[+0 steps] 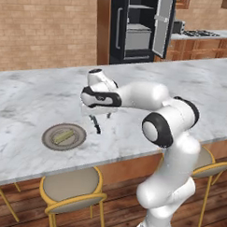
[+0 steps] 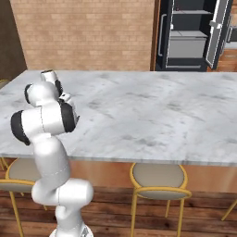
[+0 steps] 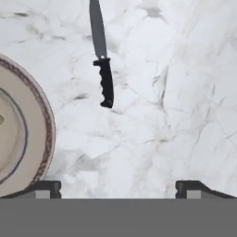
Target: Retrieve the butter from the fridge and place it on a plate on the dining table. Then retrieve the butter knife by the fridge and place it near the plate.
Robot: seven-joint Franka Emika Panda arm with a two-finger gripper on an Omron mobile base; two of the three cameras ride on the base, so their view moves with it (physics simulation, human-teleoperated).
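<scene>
2 dark finger tips of the claw (image 3: 118, 187) stand wide apart at the bottom of the hand view, with nothing between them. In the left base view the claw (image 1: 93, 118) hangs low over the table (image 1: 32, 95), and just beyond it the butter knife (image 3: 102, 58) lies flat on the marble, handle toward the claw and blade pointing away. It is free of the claw and touches nothing else.

To one side of the claw, close to the butter knife but apart from it, sits the plate (image 1: 64, 137), with the butter (image 1: 62, 136) resting across its middle. In the hand view the ringed rim of the plate (image 3: 44, 121) curves in from the side, with bare marble between rim and knife.

Judging from how things lie, both halves of the task look done: 1 stick on the plate, 1 knife set down near it. What the next move calls for, I would say, is only a clean lift straight up and away, without brushing the knife handle or the rim.

Room is generous. The marble around the claw is open on the far side; the table's near edge, with the stools (image 1: 73, 188) under it, lies behind the claw. Far beyond the table the fridge (image 1: 138, 27) stands with 1 door open.
</scene>
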